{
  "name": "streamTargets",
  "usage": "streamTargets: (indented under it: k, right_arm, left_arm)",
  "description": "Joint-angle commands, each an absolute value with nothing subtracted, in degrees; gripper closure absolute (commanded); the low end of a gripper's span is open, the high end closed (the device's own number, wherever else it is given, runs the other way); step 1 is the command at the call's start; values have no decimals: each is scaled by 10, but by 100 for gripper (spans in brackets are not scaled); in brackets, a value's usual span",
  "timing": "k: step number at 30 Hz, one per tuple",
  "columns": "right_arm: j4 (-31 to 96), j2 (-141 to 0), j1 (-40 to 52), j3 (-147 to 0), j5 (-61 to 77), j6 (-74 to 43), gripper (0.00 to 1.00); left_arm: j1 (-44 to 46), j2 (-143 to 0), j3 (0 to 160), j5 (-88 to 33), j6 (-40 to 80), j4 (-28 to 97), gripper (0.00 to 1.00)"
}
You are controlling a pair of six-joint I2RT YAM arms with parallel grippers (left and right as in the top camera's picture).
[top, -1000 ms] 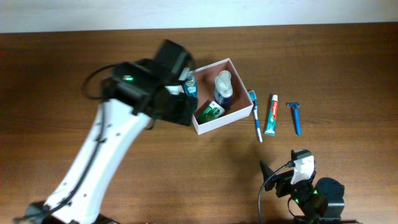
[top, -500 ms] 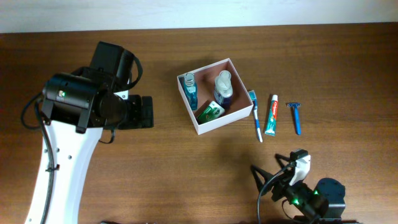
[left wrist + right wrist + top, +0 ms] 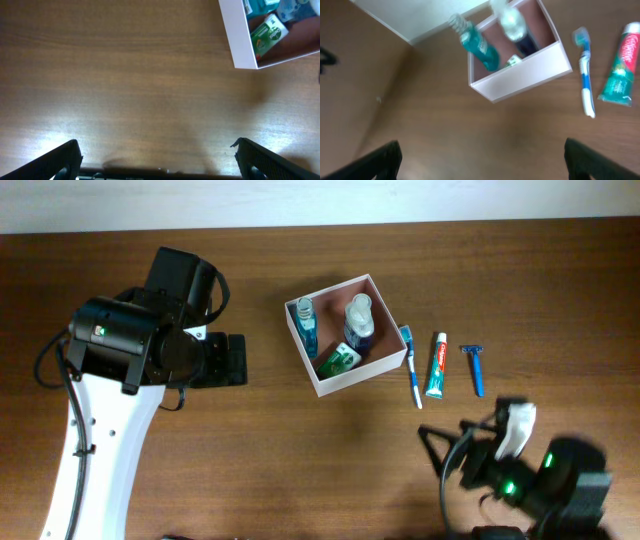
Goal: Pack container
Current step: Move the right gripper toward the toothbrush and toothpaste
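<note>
Overhead view. Container [image 3: 365, 372] sits just right of centre on the wooden table [image 3: 300, 470], turned at a slight angle, with white outer walls and a pinkish inner floor. Inside it:
- a teal bottle [image 3: 305, 326] in the left corner
- a clear-capped dark bottle [image 3: 359, 320] near the middle
- a green packet [image 3: 338, 359] against the lower wall

Right of the box, in a row on the table:
- a toothbrush [image 3: 411, 366] just beside the wall
- a toothpaste tube [image 3: 437, 366]
- a blue razor [image 3: 475, 369]

The left gripper [image 3: 234, 360] is at frame left, apart from the box, over bare wood. The right gripper [image 3: 440, 455] is at lower right, blurred, below the row of toiletries.

Left wrist view. The left gripper's fingers [image 3: 65, 159] appear in the two lower corners, spread wide with only bare wood between them. It is released and grasps nothing. A corner of the container shows at upper right, with the green packet inside it.

Right wrist view (soft focus). The right gripper's fingers [image 3: 377, 160] are also in the lower corners, set far apart and empty. The container is at upper centre, with the teal bottle leaning at its left corner. The toothbrush and toothpaste tube lie at right, outside the wall.
</note>
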State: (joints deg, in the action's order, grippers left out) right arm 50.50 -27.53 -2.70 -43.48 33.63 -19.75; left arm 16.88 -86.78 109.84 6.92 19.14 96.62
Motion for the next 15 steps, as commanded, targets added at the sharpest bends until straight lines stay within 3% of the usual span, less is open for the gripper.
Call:
streamTargets:
  k: [1, 7, 15]
  right_arm:
    - [579, -429, -30, -592, 242, -103, 2]
    - [743, -654, -30, -804, 215, 21, 1]
    - [618, -885, -26, -843, 266, -39, 1]
  left_arm:
    - [167, -865, 1105, 74, 197, 967, 0]
    - [167, -865, 1105, 74, 197, 967, 0]
    - [167, -865, 1105, 74, 197, 967, 0]
